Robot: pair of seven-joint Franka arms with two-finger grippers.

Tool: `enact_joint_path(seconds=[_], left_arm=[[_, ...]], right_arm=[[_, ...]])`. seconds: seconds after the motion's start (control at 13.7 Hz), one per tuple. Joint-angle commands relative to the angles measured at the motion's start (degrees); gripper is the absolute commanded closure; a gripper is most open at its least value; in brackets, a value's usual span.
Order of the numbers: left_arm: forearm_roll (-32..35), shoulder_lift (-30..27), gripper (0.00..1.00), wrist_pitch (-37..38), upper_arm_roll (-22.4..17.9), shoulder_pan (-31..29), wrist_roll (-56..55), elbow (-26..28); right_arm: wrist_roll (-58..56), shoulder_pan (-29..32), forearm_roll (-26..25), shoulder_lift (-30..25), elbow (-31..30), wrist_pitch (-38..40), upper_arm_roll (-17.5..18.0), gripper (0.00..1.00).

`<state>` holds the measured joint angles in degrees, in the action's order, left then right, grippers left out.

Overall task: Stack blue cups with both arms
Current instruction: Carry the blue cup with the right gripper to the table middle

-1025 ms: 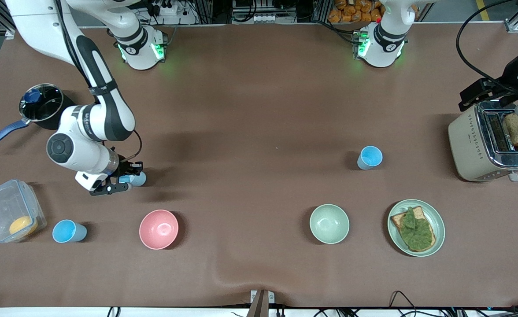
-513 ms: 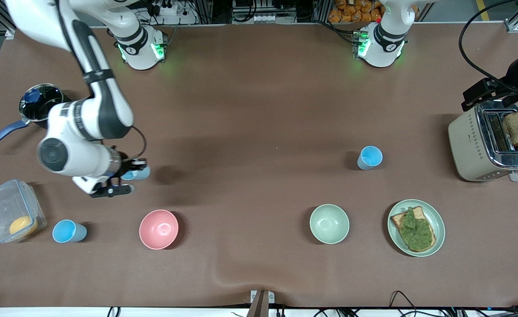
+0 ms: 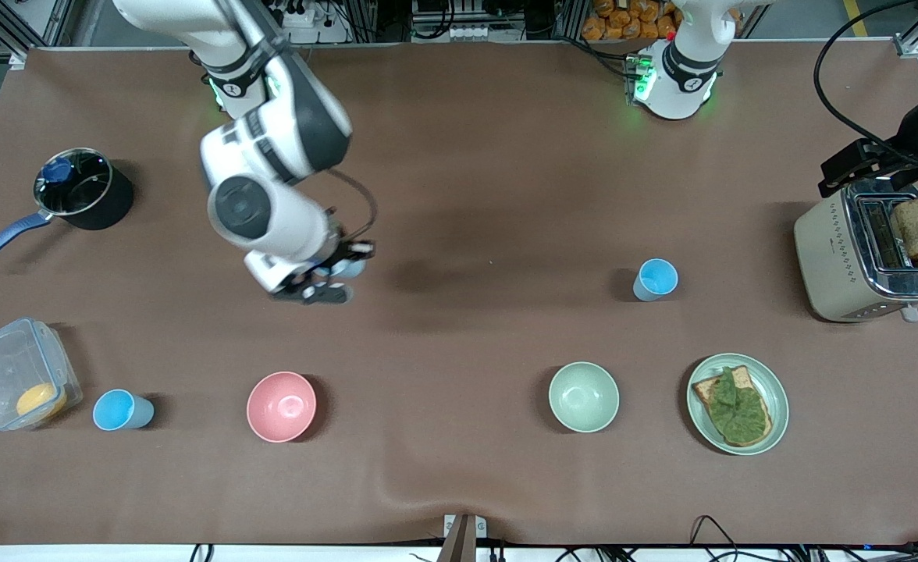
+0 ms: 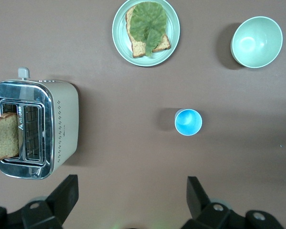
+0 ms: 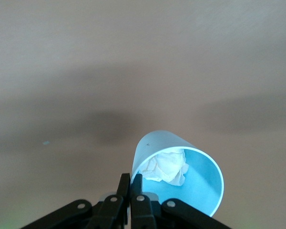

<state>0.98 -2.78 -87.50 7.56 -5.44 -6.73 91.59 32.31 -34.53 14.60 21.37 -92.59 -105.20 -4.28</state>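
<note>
My right gripper (image 3: 332,281) hangs in the air over the table's middle part, toward the right arm's end, shut on the rim of a pale blue cup (image 3: 350,268). The right wrist view shows its fingertips (image 5: 130,180) pinching the wall of this cup (image 5: 200,188), which has crumpled white paper inside. A second blue cup (image 3: 656,279) stands upright toward the left arm's end, also visible as a blue cup (image 4: 188,122) in the left wrist view. A third blue cup (image 3: 119,410) stands near the plastic box. My left gripper (image 4: 131,193) waits high by the toaster, open and empty.
A pink bowl (image 3: 281,406), a pale green bowl (image 3: 583,396) and a plate (image 3: 775,406) with toast and lettuce line the side near the front camera. A toaster (image 3: 834,257) with bread stands at the left arm's end. A pot (image 3: 108,204) and a plastic box (image 3: 6,367) stand at the right arm's end.
The right arm has lifted its cup off the table and carried it toward the table's middle and the left arm's end. The left arm has stayed put.
</note>
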Motion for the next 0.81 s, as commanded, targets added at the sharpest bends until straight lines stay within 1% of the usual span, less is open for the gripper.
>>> enact_joint_path(seconds=[0.0, 0.07, 0.22, 0.37, 0.51, 0.59, 0.73], left_arm=[[-0.8, -0.39, 0.0, 0.67, 0.26, -0.71, 0.22, -0.01], [-0.8, -0.39, 0.0, 0.67, 0.17, -0.71, 0.31, 0.08], [-0.8, -0.39, 0.0, 0.67, 0.08, -0.71, 0.4, -0.01], [-0.8, -0.39, 0.0, 0.67, 0.17, -0.71, 0.4, 0.16], [-0.8, -0.39, 0.0, 0.67, 0.08, -0.71, 0.4, 0.16], [-0.8, -0.39, 0.0, 0.67, 0.08, -0.71, 0.66, 0.16], [-0.8, -0.39, 0.0, 0.67, 0.08, -0.71, 0.66, 0.16]], right_arm=[[9.41, -5.44, 1.48, 2.96, 2.49, -2.1, -0.91, 1.0], [12.84, -7.63, 1.57, 5.06, 3.72, -4.38, -0.91, 1.0], [20.75, -12.03, 0.78, 11.2, 8.02, -7.98, -1.08, 1.0], [23.84, -13.28, -1.06, 15.87, 12.15, -9.23, -1.08, 1.0], [24.38, -13.89, -3.87, 16.68, 12.26, -9.32, -0.99, 1.0], [25.95, -15.2, -4.05, 17.73, 12.35, -9.32, -1.08, 1.0], [29.38, -15.21, -3.7, 18.96, 12.61, -9.41, -0.99, 1.0]])
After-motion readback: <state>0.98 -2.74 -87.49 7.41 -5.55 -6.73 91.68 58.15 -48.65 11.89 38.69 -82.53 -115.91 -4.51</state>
